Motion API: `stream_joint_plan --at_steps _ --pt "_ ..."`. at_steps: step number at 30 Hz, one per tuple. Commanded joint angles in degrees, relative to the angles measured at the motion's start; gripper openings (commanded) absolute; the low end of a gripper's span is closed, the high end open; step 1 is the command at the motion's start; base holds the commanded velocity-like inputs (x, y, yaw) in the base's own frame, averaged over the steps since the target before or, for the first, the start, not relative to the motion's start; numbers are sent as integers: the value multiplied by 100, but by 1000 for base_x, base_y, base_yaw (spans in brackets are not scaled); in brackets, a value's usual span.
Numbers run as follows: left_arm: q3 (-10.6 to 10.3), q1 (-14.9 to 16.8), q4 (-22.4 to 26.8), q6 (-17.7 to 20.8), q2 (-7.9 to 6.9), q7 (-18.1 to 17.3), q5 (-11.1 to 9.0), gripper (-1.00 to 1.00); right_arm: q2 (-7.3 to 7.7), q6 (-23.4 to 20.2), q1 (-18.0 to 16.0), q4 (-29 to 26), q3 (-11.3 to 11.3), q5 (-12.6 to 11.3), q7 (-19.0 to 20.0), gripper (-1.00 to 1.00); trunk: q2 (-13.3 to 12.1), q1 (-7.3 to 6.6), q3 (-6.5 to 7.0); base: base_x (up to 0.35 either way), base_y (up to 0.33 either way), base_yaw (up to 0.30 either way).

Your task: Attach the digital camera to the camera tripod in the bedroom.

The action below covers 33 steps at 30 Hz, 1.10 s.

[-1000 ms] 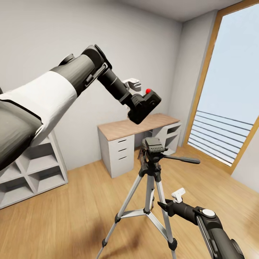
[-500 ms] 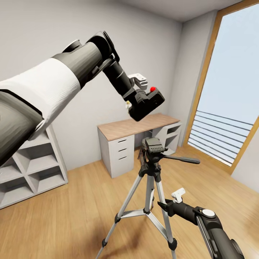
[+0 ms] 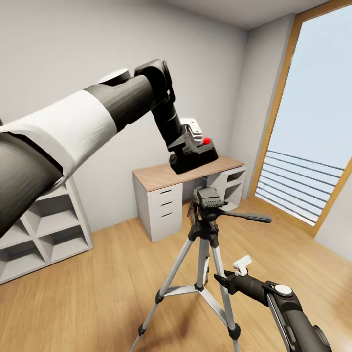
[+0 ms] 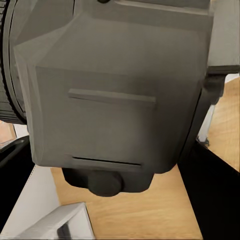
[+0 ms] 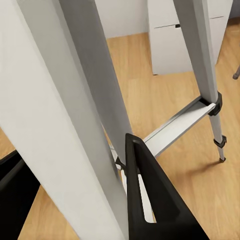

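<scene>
Left gripper [image 3: 188, 146] clamped on the digital camera [image 3: 194, 157], poised just above the black head [image 3: 209, 197] of the camera tripod [image 3: 203, 244] on the bedroom's plank floor [image 3: 98, 293]; right gripper [image 3: 230, 281], fingers apart around a silver leg [image 5: 75, 125]. Best lowered level, the camera's base squared over the head, the leg steadied

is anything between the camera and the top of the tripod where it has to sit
Nothing visible. In the head view the camera, held in the left gripper, hangs above the tripod head with only open air between them. The right gripper sits low by a tripod leg, away from that gap.
</scene>
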State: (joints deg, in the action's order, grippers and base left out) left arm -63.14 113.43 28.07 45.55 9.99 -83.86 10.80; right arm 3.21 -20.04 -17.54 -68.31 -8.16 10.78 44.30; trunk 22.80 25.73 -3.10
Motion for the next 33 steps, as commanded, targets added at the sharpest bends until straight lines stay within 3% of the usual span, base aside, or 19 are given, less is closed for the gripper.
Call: stream_joint_plan --at_steps 1,9,20,25,33 --pt "-59 0 53 63 1 -42 48 -100 -3 -2 -3 -7 -10 319 31 -100 12 5 -15 0 0 0" --pt "-244 -199 250 48 1 -29 52 -100 -3 0 -3 -7 -10 319 33 -100 12 5 -15 0 0 0" --pt "-289 -298 501 -94 1 -17 23 -100 -4 2 4 -7 55 319 29 -100 12 5 -15 0 0 0" --pt "-293 -286 533 -105 1 -17 -295 -100 -4 7 5 -7 145 317 28 -100 12 5 -15 0 0 0" --pt "-295 -180 533 44 1 -26 -570 -100 -4 8 5 -7 201 310 31 -100 12 5 -15 0 0 0"
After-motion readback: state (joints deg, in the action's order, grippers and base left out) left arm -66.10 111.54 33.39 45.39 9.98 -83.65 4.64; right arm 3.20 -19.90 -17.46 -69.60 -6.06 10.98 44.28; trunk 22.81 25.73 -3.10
